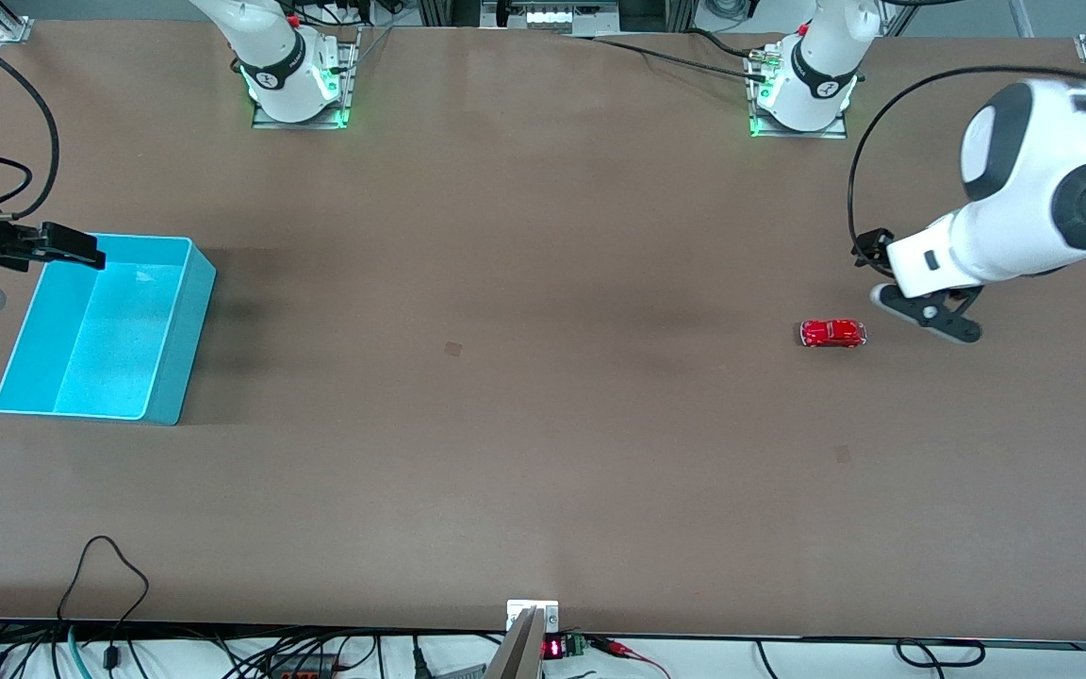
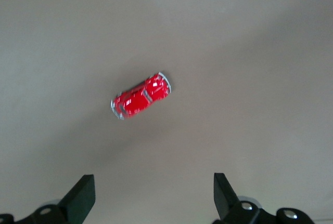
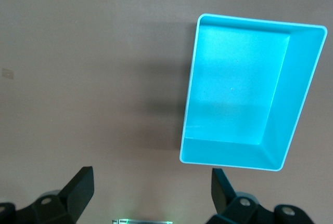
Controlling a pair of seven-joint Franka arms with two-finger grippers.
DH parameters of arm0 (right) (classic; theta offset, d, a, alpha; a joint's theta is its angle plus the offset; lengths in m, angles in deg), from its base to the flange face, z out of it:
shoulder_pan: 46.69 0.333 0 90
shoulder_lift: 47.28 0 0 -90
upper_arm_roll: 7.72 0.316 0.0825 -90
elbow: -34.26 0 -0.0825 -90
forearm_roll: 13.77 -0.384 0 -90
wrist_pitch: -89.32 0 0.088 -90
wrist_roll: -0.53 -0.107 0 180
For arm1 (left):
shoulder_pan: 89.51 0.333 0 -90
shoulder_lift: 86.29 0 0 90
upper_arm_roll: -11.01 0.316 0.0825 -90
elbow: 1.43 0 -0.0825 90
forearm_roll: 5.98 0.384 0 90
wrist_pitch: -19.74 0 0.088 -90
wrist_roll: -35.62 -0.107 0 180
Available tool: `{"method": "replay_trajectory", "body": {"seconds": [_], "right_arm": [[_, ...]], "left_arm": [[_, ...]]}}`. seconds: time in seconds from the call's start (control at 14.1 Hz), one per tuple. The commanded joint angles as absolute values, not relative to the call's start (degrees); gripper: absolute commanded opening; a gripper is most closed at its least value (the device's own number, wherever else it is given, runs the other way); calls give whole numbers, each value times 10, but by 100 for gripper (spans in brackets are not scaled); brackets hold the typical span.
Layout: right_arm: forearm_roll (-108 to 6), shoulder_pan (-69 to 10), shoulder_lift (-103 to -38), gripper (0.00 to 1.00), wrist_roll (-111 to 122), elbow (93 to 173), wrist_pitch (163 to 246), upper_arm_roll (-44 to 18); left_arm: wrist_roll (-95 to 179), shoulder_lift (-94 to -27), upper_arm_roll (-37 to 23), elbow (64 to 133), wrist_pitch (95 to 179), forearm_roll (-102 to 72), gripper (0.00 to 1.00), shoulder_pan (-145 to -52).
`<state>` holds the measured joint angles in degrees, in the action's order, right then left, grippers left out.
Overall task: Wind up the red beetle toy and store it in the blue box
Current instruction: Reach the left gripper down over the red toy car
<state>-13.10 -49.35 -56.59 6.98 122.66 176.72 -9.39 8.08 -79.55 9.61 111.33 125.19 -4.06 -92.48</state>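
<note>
The red beetle toy [image 1: 832, 333] stands on the brown table toward the left arm's end; it also shows in the left wrist view [image 2: 141, 96]. My left gripper [image 1: 929, 313] hangs in the air just beside it, open and empty [image 2: 153, 195]. The blue box [image 1: 180, 330] sits toward the right arm's end and holds nothing; it also shows in the right wrist view [image 3: 296, 94]. My right gripper [image 1: 72, 247] hangs in the air at the box's corner farthest from the front camera, open and empty [image 3: 151, 187].
The two arm bases [image 1: 293, 80] [image 1: 802, 90] stand along the table edge farthest from the front camera. Small tape marks [image 1: 452, 349] [image 1: 843, 454] lie on the table. Cables [image 1: 105, 585] lie along the table's nearest edge.
</note>
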Motion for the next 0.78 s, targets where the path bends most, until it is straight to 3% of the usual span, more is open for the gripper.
{"method": "replay_trajectory", "body": {"seconds": [0.0,0.28,0.5,0.71], "right_arm": [[-124,-492,-563,100,63,1229,1757,-92],[-123,-490,-563,100,68,1229,1756,-91],[-123,-490,-563,100,69,1229,1754,-90],[-123,-491,-564,100,72,1229,1755,-90]], "left_arm": [[-28,-776,96,1143,1303,-29,100,-922],[-182,-762,96,1177,1335,-1,100,-921],[-299,-757,96,1236,1455,3,100,-899],[-353,-715,96,1244,1528,22,100,-899]]}}
